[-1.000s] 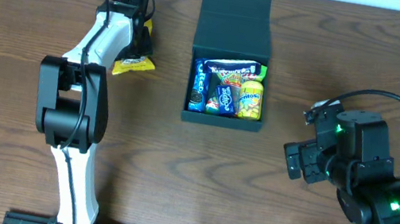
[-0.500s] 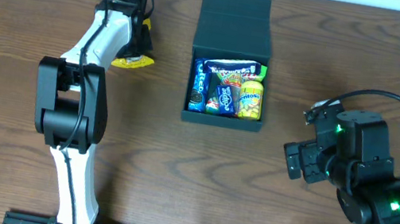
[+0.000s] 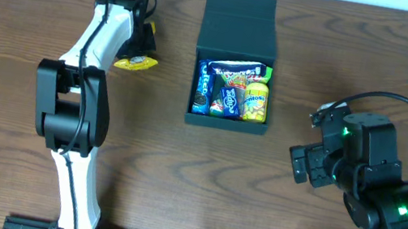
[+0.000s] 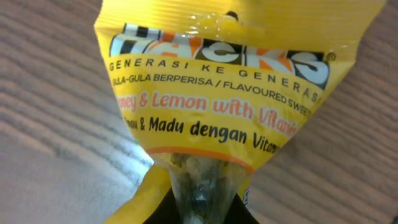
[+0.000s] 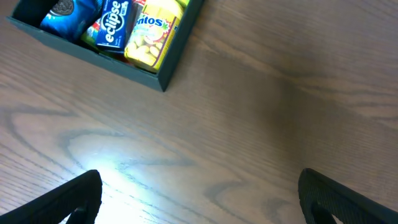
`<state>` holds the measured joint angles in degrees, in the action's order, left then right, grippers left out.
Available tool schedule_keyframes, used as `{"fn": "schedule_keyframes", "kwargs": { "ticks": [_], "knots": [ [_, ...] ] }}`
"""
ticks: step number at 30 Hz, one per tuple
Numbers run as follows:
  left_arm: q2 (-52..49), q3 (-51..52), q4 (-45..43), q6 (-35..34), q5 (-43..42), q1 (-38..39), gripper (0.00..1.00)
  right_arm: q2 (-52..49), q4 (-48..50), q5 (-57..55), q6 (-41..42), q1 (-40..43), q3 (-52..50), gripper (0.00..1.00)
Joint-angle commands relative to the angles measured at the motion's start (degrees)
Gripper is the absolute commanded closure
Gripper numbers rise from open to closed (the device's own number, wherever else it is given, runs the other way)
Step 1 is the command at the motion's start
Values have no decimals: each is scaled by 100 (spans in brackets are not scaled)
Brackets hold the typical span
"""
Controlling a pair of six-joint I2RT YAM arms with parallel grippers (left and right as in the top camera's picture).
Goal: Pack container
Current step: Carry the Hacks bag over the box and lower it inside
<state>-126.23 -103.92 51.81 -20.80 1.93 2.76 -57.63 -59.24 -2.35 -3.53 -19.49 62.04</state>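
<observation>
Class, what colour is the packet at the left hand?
The packet is yellow, orange-striped; best seen in left wrist view.

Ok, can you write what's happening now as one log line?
left gripper: shut on yellow packet | right gripper: open over table | container: lid open, snacks inside

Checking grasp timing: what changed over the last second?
The left gripper closed on the yellow packet, which shifted slightly away from the robot and turned a little. The right gripper stayed open and parked; the container and its snacks did not move.
</observation>
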Motion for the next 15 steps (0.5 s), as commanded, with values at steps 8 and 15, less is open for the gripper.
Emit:
{"fn": "schedule_keyframes", "kwargs": {
  "ticks": [8, 15],
  "knots": [
    [286, -824, 693, 116, -9, 0, 94, 24, 11, -44, 4, 37, 2, 1],
    [785, -1266, 1198, 426, -9, 203, 94, 24, 28, -44, 4, 37, 2, 1]
  ]
}}
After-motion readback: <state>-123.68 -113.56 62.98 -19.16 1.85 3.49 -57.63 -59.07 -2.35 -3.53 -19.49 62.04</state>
